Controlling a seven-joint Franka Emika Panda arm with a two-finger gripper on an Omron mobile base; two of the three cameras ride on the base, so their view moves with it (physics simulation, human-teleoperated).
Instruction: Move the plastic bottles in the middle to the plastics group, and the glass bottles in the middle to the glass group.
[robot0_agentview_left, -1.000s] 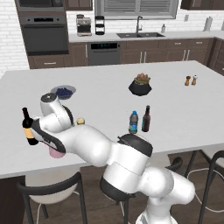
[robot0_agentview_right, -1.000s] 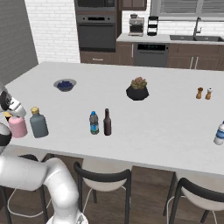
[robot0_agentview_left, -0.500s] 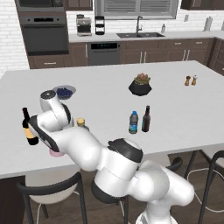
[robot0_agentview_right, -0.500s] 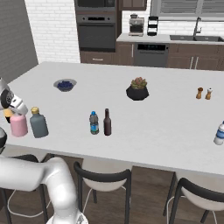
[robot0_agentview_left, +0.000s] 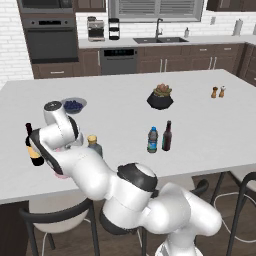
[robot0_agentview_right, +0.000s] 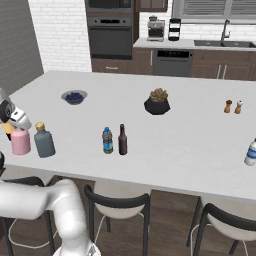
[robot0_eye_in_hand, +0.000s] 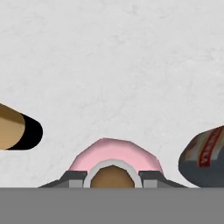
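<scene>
Claw: in my hand view, I see the gripper (robot0_eye_in_hand: 112, 178) with its tips set tight on either side of the pink bottle (robot0_eye_in_hand: 114, 154), at the neck just under the tan stopper. I read that as a narrow grip holding the bottle.

Pink bottle: in the right base view it (robot0_agentview_right: 20, 141) stands at the near left end of the counter (robot0_agentview_right: 190, 135), just beside the grey flask (robot0_agentview_right: 44, 141), with the hand on top of it. It looks to be down on the surface, but I cannot tell for sure.

Glass group: the wine bottle (robot0_agentview_left: 34, 150) shows in the left base view, at the left edge behind the arm; the flask (robot0_agentview_left: 94, 145) is near it. The pink bottle sits between them.

Done, as I judge it: one glass bottle has reached the glass group, short of letting go.

Left in the middle: the water bottle (robot0_agentview_right: 107, 140) and the brown bottle (robot0_agentview_right: 122, 140) stand just beside each other, untouched.

Plastics group: a clear bottle (robot0_agentview_right: 250, 152) at the far right edge is likely it, well apart from the middle pair.

Remaining: release the pink one, bring the brown bottle here, and carry the water bottle to the right end. Roughly a third done, I'd say.
</scene>
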